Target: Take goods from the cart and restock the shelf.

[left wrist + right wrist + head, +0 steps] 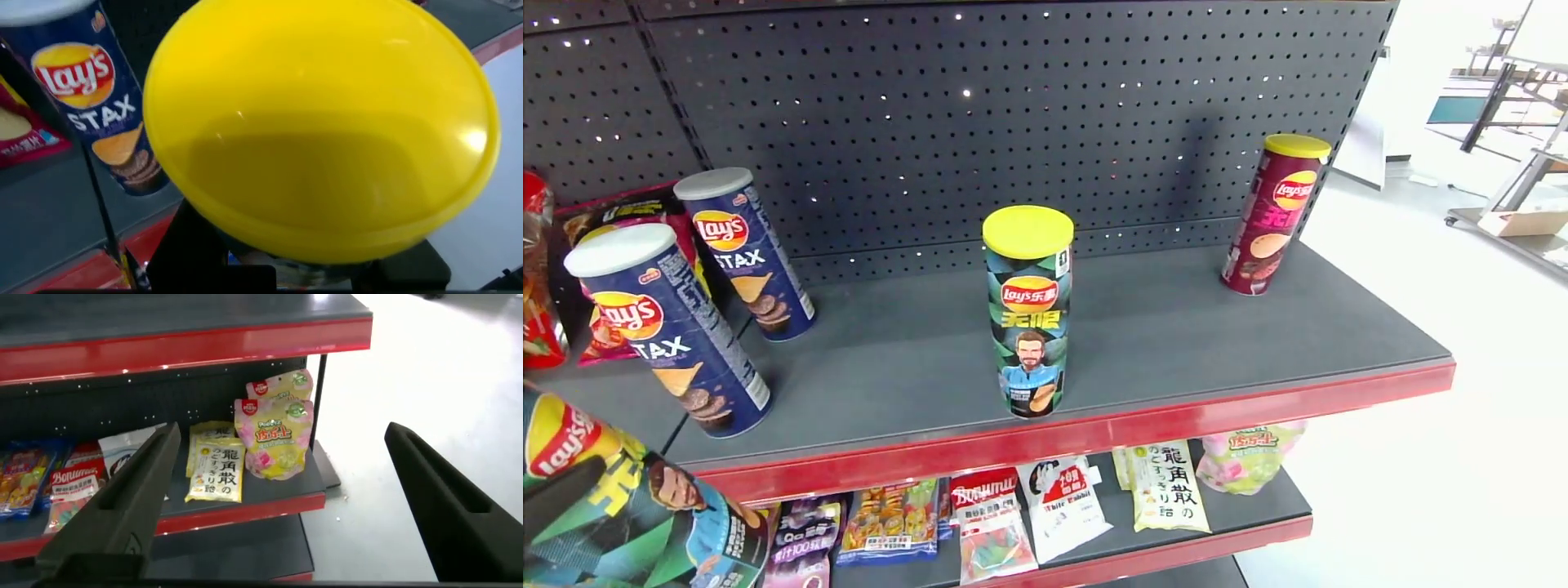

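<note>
1. At the near left, the held can [629, 506] lay tilted, low and in front of the upper shelf's [1094, 425] red front edge. It was green and black.
2. The left gripper [572, 498] was clamped on the held can, with one dark finger [556, 488] pressed across its side. In the left wrist view the can's yellow lid [319, 131] sat close to the camera.
3. The right gripper [286, 514] was spread wide and held nothing. It faced the lower shelf [245, 514] and stood apart from it.
4. On the lower shelf, a yellow bag [216, 461] lay just left of a pink-and-green bag [274, 437], among other snack packs [890, 523].
5. A green can [1027, 314] with a yellow lid stood upright near the front edge of the upper shelf, at its middle.
6. Two blue cans stood at the left of the upper shelf: the nearer blue can [670, 327] by the front edge, the farther blue can [745, 253] behind it.
7. Chip bags [605, 220] stood at the far left, behind the blue cans.
8. A maroon can [1274, 216] with a yellow lid stood at the far right, just before the pegboard [1013, 106] and well apart from the green can.
</note>
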